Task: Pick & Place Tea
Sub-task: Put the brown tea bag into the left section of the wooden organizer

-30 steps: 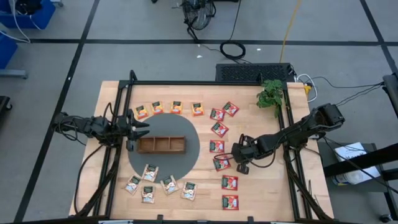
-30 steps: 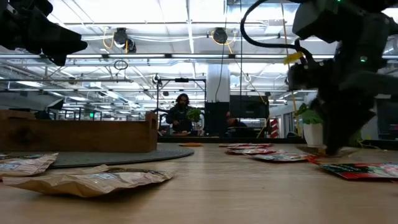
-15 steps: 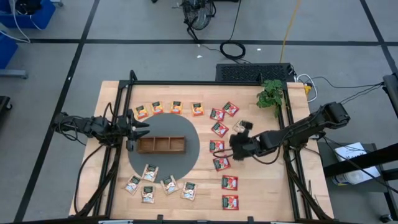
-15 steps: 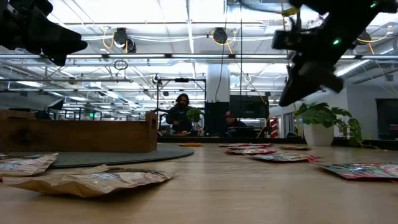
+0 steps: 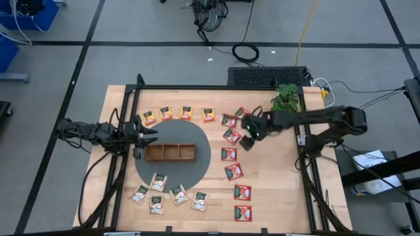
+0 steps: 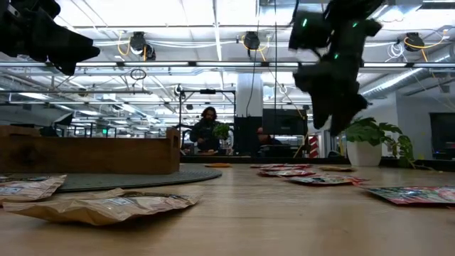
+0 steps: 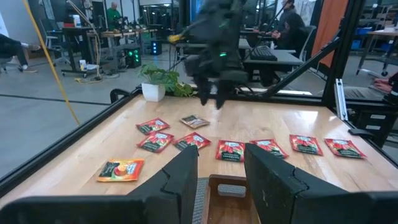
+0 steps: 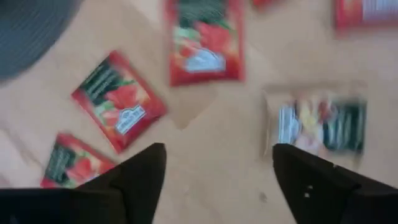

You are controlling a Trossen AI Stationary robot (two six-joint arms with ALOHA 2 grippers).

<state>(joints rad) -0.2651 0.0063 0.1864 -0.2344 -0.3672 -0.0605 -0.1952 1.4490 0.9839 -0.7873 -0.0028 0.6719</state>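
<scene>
Orange-yellow packets (image 5: 186, 113) counted at four, laid flat in a straight row just past the upper rim of the grey round mat (image 5: 207, 147) as seen in the high view. Red-and-green packets (image 5: 228, 154) counted at seven, strung in a loose column on the bare wooden table (image 5: 275, 196) to the right of the mat, each apart from its neighbour. White-and-green packets (image 5: 178, 195) counted at five, clustered at the mat's lower edge, at least one partly on it. One further brownish packet (image 8: 317, 124) noted in the right wrist view beside the red ones, print blurred, kind not determined. All packets recorded as small, square and flat, lying on the table or mat. One wooden three-compartment tray (image 5: 170, 152) found on the mat. Right gripper (image 5: 251, 131) found raised well clear of the table above the upper red-and-green packets, fingers (image 8: 134, 180) spread wide, nothing between them. Left gripper (image 5: 148, 134) found at the tray's left end, fingers parted, nothing held. One potted plant (image 5: 285, 99) noted at the table's upper right corner.
</scene>
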